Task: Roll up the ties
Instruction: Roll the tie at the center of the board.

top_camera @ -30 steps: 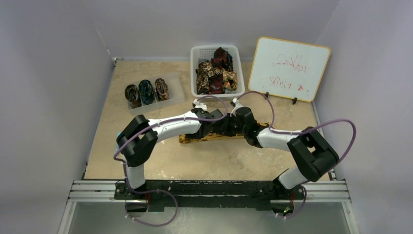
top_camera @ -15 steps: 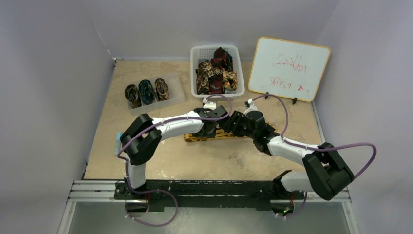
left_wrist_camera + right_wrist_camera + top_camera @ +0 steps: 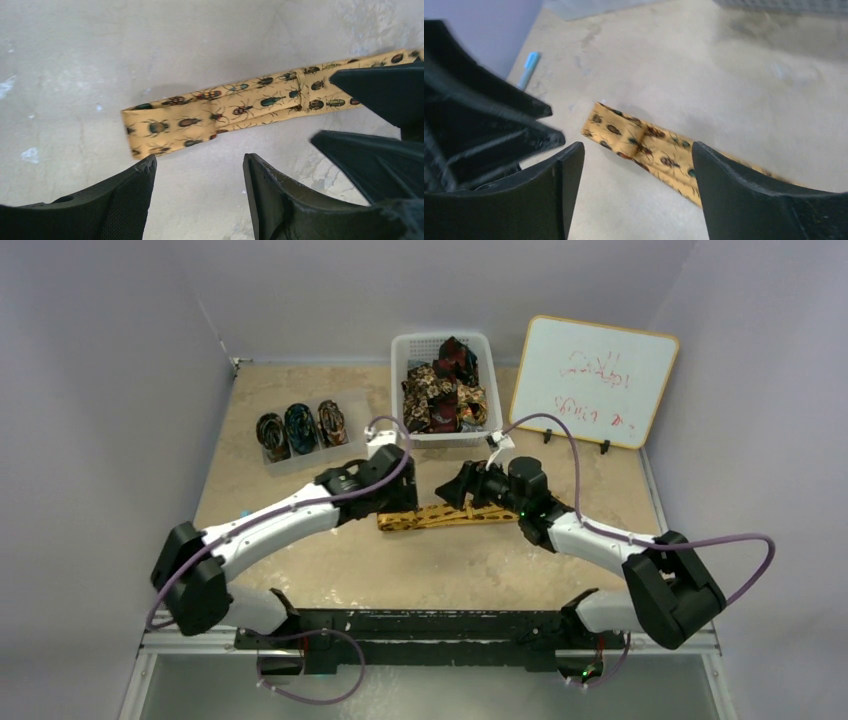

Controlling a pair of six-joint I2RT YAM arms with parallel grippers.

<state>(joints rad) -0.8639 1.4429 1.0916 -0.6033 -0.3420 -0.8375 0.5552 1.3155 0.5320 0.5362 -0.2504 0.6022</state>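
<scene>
Left claw (image 3: 197,165): jaws spread, nothing between them, not touching fabric. Yellow tie (image 3: 215,110) lies flat on the table (image 3: 100,50) just ahead of the fingertips. Its squared-off end is ahead of one finger and the strip runs off past the other. Beetle print, unrolled. It looks doubled over along its length, with a keeper loop showing further along.

Right claw (image 3: 636,155): jaws also spread wide, empty. In its wrist view the tie's end shows in the gap between the two fingers, down on the table and clear of both. Can't tell how high above the fabric it hangs.

The claws face each other near that end of the tie. The right claw's fingers sit at the edge of the left wrist view, one overlapping the strip. The left claw fills one side of the right wrist view.

Beyond both claws, far side of the table: white basket (image 3: 440,337) with loose ties (image 3: 440,390) piled in, gold, dark red and brown. Beyond the left claw, off to its left: clear tray (image 3: 360,440) holding three rolled ties (image 3: 300,428) side by side. Whiteboard (image 3: 595,380) with red scribble stands beyond the right claw, to its right. Blue pen (image 3: 529,67) lies on the table past the left claw, near the wall.
</scene>
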